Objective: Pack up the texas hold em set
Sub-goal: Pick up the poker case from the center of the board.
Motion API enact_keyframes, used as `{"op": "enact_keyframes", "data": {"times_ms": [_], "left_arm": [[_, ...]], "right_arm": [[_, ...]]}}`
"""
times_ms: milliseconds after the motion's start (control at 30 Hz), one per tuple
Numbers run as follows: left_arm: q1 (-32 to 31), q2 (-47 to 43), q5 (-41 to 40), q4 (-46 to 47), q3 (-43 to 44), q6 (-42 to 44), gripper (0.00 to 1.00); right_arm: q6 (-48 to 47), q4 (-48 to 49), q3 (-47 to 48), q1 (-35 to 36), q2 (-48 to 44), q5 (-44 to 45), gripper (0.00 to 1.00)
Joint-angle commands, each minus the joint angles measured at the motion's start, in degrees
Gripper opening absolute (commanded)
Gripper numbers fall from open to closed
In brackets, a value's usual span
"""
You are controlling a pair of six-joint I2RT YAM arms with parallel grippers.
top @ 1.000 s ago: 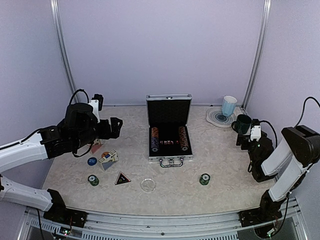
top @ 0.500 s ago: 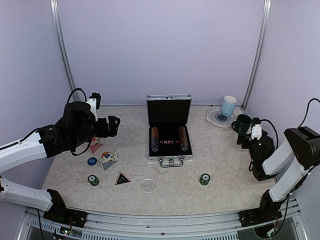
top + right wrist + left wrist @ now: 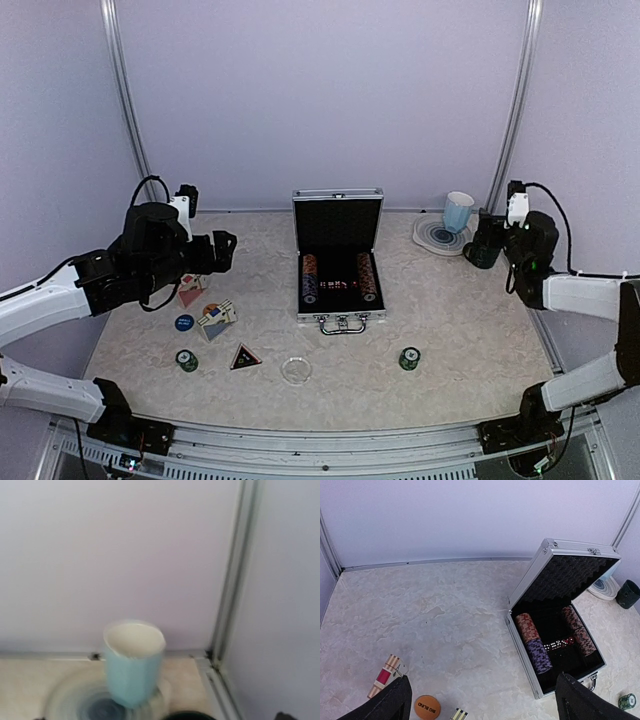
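Observation:
The silver briefcase (image 3: 338, 300) stands open at mid-table with its black-lined lid (image 3: 338, 221) upright; two chip rows (image 3: 533, 641) and red dice lie inside. Left of it lie a red card deck (image 3: 190, 292), a blue disc (image 3: 184, 322), a second deck (image 3: 216, 318), a green chip stack (image 3: 187, 360) and a black triangle (image 3: 245, 357). An orange disc (image 3: 426, 706) lies below my left fingers. A clear disc (image 3: 295, 370) and another green stack (image 3: 409, 358) sit in front of the case. My left gripper (image 3: 226, 250) hovers open and empty above the left items. My right gripper (image 3: 497, 232) hangs open at the back right.
A light-blue mug (image 3: 133, 660) stands on a round swirled coaster (image 3: 436, 237) at the back right. A dark mug (image 3: 484, 250) sits beside it, just under my right gripper. Purple walls and metal posts close in the table on three sides.
My right arm has risen at the back right corner, over the dark mug. My left arm drifted slightly left. Both grippers stayed open.

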Motion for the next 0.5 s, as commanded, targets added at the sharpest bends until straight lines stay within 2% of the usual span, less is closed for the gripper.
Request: {"op": "enact_keyframes", "data": {"times_ms": [0, 133, 300, 467], "left_arm": [[0.46, 0.21, -1.42, -2.17, 0.29, 0.78, 0.99], [0.70, 0.60, -1.62, -2.81, 0.54, 0.87, 0.99], [1.15, 1.44, -1.44, -3.97, 1.08, 0.59, 0.99], [1.43, 3.29, -1.44, -5.60, 1.95, -0.01, 0.99]], "right_arm": [[9.02, -34.51, 11.64, 1.59, -3.36, -4.49, 0.99], [11.66, -49.88, 17.70, 6.53, -3.02, -4.01, 0.99], [14.64, -63.67, 23.23, 10.86, -0.79, -3.58, 0.99], [16.76, -69.73, 25.27, 11.86, -3.07, -8.47, 0.99]]}}
